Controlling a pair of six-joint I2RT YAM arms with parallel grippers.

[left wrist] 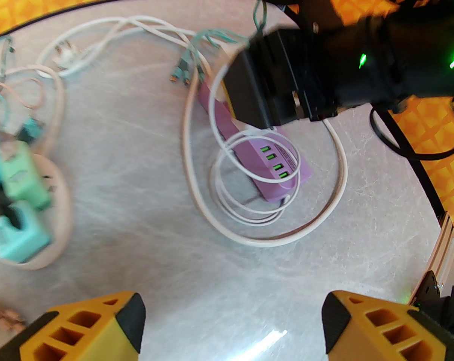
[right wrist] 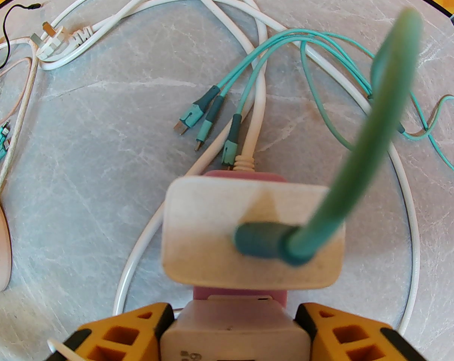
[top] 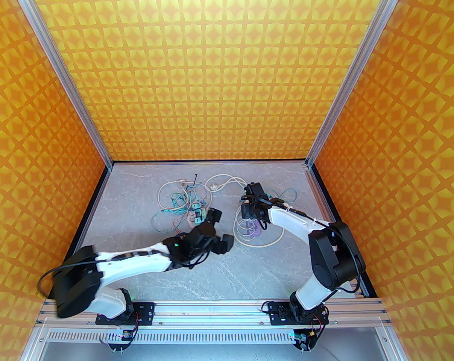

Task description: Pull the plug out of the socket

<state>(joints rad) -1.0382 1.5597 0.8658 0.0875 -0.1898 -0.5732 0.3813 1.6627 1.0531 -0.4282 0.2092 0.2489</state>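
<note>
The plug (right wrist: 230,323) is a cream, rounded block seated near the middle of the socket (right wrist: 245,176). Its body stands up from the socket's top face, toward the right wrist camera. The right gripper (right wrist: 232,337) pinches it, 1 black-padded orange finger pressed on each side.

The socket is a flat purple bar. In the right wrist view its long axis runs straight away from the gripper, and a cream cord (right wrist: 255,126) leaves its far end. From the left wrist camera it lies on a slant, with 4 green ports (left wrist: 274,160) in a row near the free end and white cord loops draped over it.

Just past the plug a second cream adapter (right wrist: 211,235) stands on the socket. A thick teal cable (right wrist: 381,126) rises from its face. That cable splits into 3 thin leads with teal connectors (right wrist: 208,120) lying on the table beside the cord.

The left gripper (left wrist: 232,310) hangs with fingers spread wide over bare table, near the socket and apart from it.

The table (top: 249,269) is grey with pale marble veins, smooth and slightly glossy. To the left lie a tangle of cords and mint chargers (left wrist: 22,186). A white 3-pin plug (right wrist: 52,43) lies farther back. The walls (top: 211,70) are orange with a yellow star pattern, held by aluminium posts (top: 347,77).
</note>
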